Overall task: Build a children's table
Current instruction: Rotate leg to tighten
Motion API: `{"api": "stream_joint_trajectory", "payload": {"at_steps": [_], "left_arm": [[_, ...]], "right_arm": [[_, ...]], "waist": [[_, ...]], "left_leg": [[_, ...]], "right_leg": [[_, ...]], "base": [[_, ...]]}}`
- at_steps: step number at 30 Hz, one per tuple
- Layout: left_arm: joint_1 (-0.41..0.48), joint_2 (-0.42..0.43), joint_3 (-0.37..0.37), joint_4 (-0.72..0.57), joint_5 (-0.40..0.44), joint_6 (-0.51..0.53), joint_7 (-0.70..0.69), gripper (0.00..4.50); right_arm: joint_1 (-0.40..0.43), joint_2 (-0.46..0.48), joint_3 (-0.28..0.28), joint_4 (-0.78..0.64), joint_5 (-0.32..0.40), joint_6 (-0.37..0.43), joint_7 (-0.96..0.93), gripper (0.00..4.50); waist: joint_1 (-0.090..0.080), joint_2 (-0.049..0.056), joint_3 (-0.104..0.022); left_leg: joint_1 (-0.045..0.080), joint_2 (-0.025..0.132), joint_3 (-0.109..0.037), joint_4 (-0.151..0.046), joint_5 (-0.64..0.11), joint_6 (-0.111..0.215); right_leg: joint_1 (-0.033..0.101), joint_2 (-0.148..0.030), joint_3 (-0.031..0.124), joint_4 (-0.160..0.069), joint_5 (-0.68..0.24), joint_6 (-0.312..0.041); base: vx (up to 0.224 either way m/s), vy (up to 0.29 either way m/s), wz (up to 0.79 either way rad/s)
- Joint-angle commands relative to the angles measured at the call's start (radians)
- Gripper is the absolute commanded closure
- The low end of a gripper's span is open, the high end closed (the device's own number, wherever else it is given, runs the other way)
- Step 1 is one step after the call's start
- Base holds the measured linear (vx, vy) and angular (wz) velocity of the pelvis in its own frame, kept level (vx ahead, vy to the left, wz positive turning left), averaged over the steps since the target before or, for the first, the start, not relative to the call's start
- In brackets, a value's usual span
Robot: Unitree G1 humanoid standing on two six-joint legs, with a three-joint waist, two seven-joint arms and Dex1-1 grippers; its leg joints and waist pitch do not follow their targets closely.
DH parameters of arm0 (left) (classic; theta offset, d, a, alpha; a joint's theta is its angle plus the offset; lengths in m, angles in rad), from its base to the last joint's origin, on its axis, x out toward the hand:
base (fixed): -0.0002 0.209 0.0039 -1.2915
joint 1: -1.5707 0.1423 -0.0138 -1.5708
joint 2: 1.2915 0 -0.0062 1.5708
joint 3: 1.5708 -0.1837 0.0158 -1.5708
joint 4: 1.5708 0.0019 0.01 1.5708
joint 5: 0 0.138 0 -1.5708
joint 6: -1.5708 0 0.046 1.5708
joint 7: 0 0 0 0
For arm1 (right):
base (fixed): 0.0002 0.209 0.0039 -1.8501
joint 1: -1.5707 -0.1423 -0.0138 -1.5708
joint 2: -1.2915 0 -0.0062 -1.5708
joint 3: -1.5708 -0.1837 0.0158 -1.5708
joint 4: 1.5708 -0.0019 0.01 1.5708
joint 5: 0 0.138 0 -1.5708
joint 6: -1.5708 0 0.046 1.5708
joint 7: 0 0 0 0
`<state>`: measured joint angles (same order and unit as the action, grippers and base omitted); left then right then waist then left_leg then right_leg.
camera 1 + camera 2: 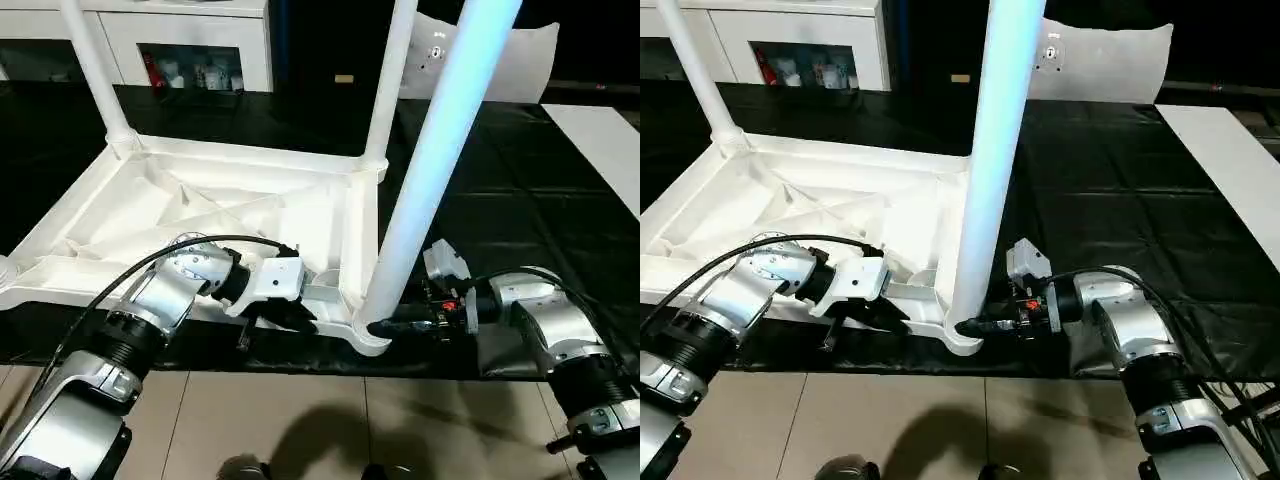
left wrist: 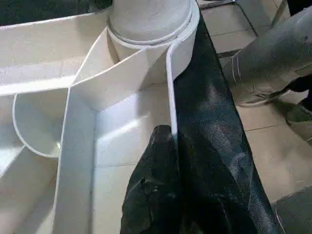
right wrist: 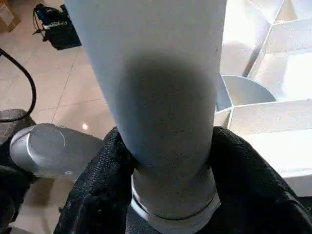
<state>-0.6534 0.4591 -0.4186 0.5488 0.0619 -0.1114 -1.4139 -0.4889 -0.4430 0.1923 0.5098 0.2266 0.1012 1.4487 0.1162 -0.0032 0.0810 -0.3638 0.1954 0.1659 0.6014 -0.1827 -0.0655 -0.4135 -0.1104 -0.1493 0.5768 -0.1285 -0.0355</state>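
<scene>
While the right jaws (image 3: 170,195) clasp the leg (image 1: 430,170) base and the left jaws (image 2: 168,185) pinch the tabletop (image 1: 200,210) rim, I'd press straight into the socket (image 1: 368,335).

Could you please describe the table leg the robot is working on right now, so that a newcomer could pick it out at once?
Start from the white table top lying upside down on the black sheet. Three white legs stand up from its corners; go to the corner nearest the robot. The leg there looks thickest, and the right gripper clasps its base while the left gripper holds the rim beside it.
</scene>
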Motion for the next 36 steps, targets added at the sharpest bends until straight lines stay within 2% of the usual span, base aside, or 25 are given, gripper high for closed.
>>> {"api": "stream_joint_trajectory", "payload": {"at_steps": [1,3,6,8,9,10,11,12,13,14,15,16,17,18,19,20,21,22,23,24,25,26,27,31,36], "left_arm": [[0.006,-0.002,-0.033,-0.015,0.028,0.0,-0.006,4.5],[0.006,-0.002,-0.024,-0.014,0.034,0.031,0.021,4.5],[0.004,-0.009,-0.003,-0.009,0.03,0.077,0.059,4.5],[0.003,-0.02,0.019,-0.009,0.021,0.119,0.097,4.5],[0.003,-0.046,0.044,-0.022,0.017,0.186,0.162,4.5],[0.004,-0.052,0.048,-0.027,0.018,0.199,0.177,4.5],[0.0,-0.067,0.055,-0.027,0.021,0.225,0.21,4.5],[-0.006,-0.081,0.06,-0.025,0.026,0.246,0.239,4.5],[-0.007,-0.084,0.061,-0.024,0.027,0.249,0.245,4.5],[-0.031,-0.131,0.082,0.002,0.039,0.303,0.347,4.5],[-0.042,-0.155,0.092,0.017,0.041,0.324,0.394,4.5],[-0.042,-0.155,0.092,0.017,0.041,0.324,0.394,4.5],[-0.048,-0.175,0.1,0.024,0.043,0.343,0.432,4.5],[-0.058,-0.2,0.106,0.034,0.048,0.363,0.476,4.5],[-0.065,-0.22,0.109,0.039,0.055,0.379,0.511,4.5],[-0.073,-0.238,0.112,0.045,0.061,0.393,0.543,4.5],[-0.089,-0.273,0.122,0.052,0.064,0.419,0.588,4.5],[-0.094,-0.285,0.125,0.053,0.062,0.426,0.599,4.5],[-0.097,-0.291,0.127,0.054,0.061,0.431,0.604,4.5],[-0.106,-0.309,0.13,0.054,0.063,0.439,0.623,4.5],[-0.111,-0.321,0.131,0.052,0.066,0.443,0.633,4.5],[-0.114,-0.324,0.128,0.051,0.07,0.445,0.639,4.5],[-0.117,-0.322,0.124,0.051,0.074,0.442,0.64,4.5],[-0.111,-0.281,0.109,0.055,0.09,0.413,0.628,4.5],[-0.075,-0.225,0.102,0.036,0.1,0.371,0.575,4.5]], "right_arm": [[0.008,0.005,-0.004,-0.03,0.023,0.023,0.009,2.47],[0.024,0.007,-0.014,-0.052,0.034,0.043,-0.003,2.49],[0.033,0.017,-0.029,-0.069,0.039,0.091,-0.059,2.51],[0.028,0.037,-0.038,-0.063,0.013,0.128,-0.16,2.51],[0.013,0.085,-0.051,-0.047,-0.036,0.179,-0.328,2.51],[0.01,0.096,-0.057,-0.047,-0.036,0.208,-0.359,2.51],[-0.001,0.116,-0.061,-0.04,-0.061,0.232,-0.432,2.51],[-0.015,0.136,-0.067,-0.028,-0.086,0.261,-0.507,2.51],[-0.017,0.139,-0.068,-0.026,-0.089,0.265,-0.519,2.51],[-0.053,0.195,-0.099,0.011,-0.129,0.313,-0.704,2.52],[-0.066,0.223,-0.119,0.027,-0.134,0.324,-0.78,2.52],[-0.066,0.223,-0.119,0.027,-0.134,0.324,-0.78,2.52],[-0.072,0.242,-0.129,0.032,-0.138,0.329,-0.832,2.53],[-0.081,0.264,-0.136,0.044,-0.148,0.333,-0.889,2.53],[-0.091,0.285,-0.145,0.056,-0.147,0.342,-0.933,2.53],[-0.098,0.302,-0.154,0.066,-0.144,0.349,-0.967,2.53],[-0.11,0.333,-0.171,0.08,-0.137,0.352,-1.018,2.53],[-0.113,0.342,-0.175,0.083,-0.136,0.35,-1.031,2.53],[-0.115,0.347,-0.177,0.085,-0.135,0.349,-1.038,2.53],[-0.118,0.361,-0.185,0.085,-0.132,0.346,-1.06,2.53],[-0.118,0.37,-0.192,0.083,-0.128,0.342,-1.069,2.53],[-0.117,0.371,-0.194,0.079,-0.131,0.336,-1.073,2.19],[-0.115,0.366,-0.195,0.078,-0.132,0.326,-1.068,1.99],[-0.101,0.326,-0.189,0.076,-0.132,0.236,-1.013,1.57],[-0.063,0.259,-0.202,0.029,-0.1,0.194,-0.898,1.16]], "waist": [[-0.002,-0.001,-0.084],[-0.002,-0.004,-0.083],[-0.003,-0.001,-0.078],[-0.009,-0.001,-0.074],[-0.013,0.003,-0.069],[-0.019,0.002,-0.064],[-0.033,0.0,-0.061],[-0.048,0.004,-0.057],[-0.054,0.003,-0.059],[-0.068,0.015,-0.059],[-0.091,0.028,-0.053],[-0.096,0.039,-0.052],[-0.094,0.059,-0.052],[-0.077,0.048,-0.041],[-0.08,0.027,-0.04],[-0.082,-0.016,-0.045],[-0.064,-0.034,-0.042],[-0.059,-0.034,-0.047],[-0.043,-0.021,-0.059],[-0.04,0.0,-0.07],[-0.046,0.003,-0.074],[-0.05,0.01,-0.077],[-0.052,0.009,-0.078],[-0.051,0.004,-0.078],[-0.044,0.005,-0.075]], "left_leg": [[0.007,0.041,-0.007,-0.075,-0.247,0.037],[0.008,0.042,-0.006,-0.076,-0.246,0.038],[0.007,0.041,-0.006,-0.078,-0.253,0.038],[0.01,0.036,-0.008,-0.078,-0.282,0.025],[0.016,0.034,-0.011,-0.078,-0.303,0.009],[0.019,0.031,-0.012,-0.078,-0.326,0.001],[0.025,0.023,-0.016,-0.072,-0.373,-0.013],[0.028,0.02,-0.022,-0.068,-0.403,-0.025],[0.026,0.018,-0.024,-0.066,-0.406,-0.025],[0.033,0.023,-0.028,-0.066,-0.431,-0.021],[0.03,0.044,-0.041,-0.079,-0.499,-0.022],[0.028,0.063,-0.049,-0.092,-0.564,-0.026],[-0.005,0.115,-0.075,-0.153,-0.721,-0.041],[-0.012,0.125,-0.058,-0.2,-0.836,-0.046],[0.019,0.106,-0.046,-0.194,-0.825,-0.04],[0.071,-0.001,-0.022,-0.073,-0.6,-0.052],[0.085,-0.043,-0.005,0.03,-0.314,-0.012],[0.052,-0.039,-0.008,0.018,-0.233,0.008],[-0.011,-0.018,-0.026,-0.038,-0.146,0.011],[-0.005,0.004,-0.033,-0.066,-0.156,0.002],[-0.005,0.012,-0.036,-0.072,-0.164,-0.002],[-0.005,0.026,-0.038,-0.08,-0.166,-0.004],[-0.002,0.029,-0.035,-0.081,-0.183,-0.001],[-0.001,0.023,-0.02,-0.077,-0.188,0.029],[-0.004,0.025,-0.018,-0.076,-0.183,0.048]], "right_leg": [[0.064,-0.057,0.06,-0.072,-0.44,-0.13],[0.062,-0.056,0.061,-0.073,-0.437,-0.129],[0.061,-0.053,0.061,-0.074,-0.442,-0.13],[0.06,-0.056,0.055,-0.084,-0.516,-0.102],[0.055,-0.057,0.051,-0.092,-0.563,-0.087],[0.053,-0.055,0.045,-0.1,-0.603,-0.072],[0.055,-0.055,0.026,-0.117,-0.69,-0.027],[0.055,-0.054,0.01,-0.132,-0.738,0.015],[0.06,-0.053,0.002,-0.139,-0.744,0.032],[0.062,-0.052,-0.011,-0.15,-0.734,0.042],[0.074,-0.049,-0.029,-0.148,-0.681,0.031],[0.085,-0.042,-0.033,-0.134,-0.636,0.025],[0.13,-0.034,0.003,-0.006,-0.428,-0.015],[0.11,-0.015,0.045,0.083,-0.214,-0.05],[0.085,-0.013,0.071,0.076,-0.239,-0.054],[0.024,-0.058,0.074,-0.085,-0.676,-0.02],[-0.002,-0.097,0.065,-0.162,-1.03,0.062],[0.029,-0.108,0.077,-0.151,-1.048,0.079],[0.083,-0.096,0.076,-0.107,-0.897,0.076],[0.071,-0.066,0.065,-0.098,-0.718,0.032],[0.071,-0.056,0.066,-0.084,-0.607,-0.003],[0.072,-0.046,0.07,-0.064,-0.423,-0.076],[0.069,-0.04,0.075,-0.055,-0.337,-0.125],[0.071,-0.044,0.083,-0.057,-0.299,-0.181],[0.074,-0.045,0.084,-0.06,-0.303,-0.179]], "base": [[0.0,0.0,0.0],[0.0,0.0,0.0],[0.0,0.0,0.0],[0.0,0.0,0.0],[0.0,0.0,0.0],[0.0,0.0,0.0],[0.0,0.0,0.0],[0.0,0.0,0.0],[0.0,0.0,0.0],[0.0,0.0,0.0],[0.0,0.0,0.0],[0.0,0.0,0.0],[-0.081,0.029,-0.07],[-0.081,0.029,-0.07],[0.0,0.0,0.0],[0.049,-0.06,0.04],[0.049,-0.06,0.04],[0.046,-0.06,-0.2],[0.053,-0.025,-0.22],[0.053,-0.025,-0.22],[0.0,0.0,0.0],[0.0,0.0,0.0],[0.0,0.0,0.0],[0.0,0.0,0.0],[0.0,0.0,0.0]]}}
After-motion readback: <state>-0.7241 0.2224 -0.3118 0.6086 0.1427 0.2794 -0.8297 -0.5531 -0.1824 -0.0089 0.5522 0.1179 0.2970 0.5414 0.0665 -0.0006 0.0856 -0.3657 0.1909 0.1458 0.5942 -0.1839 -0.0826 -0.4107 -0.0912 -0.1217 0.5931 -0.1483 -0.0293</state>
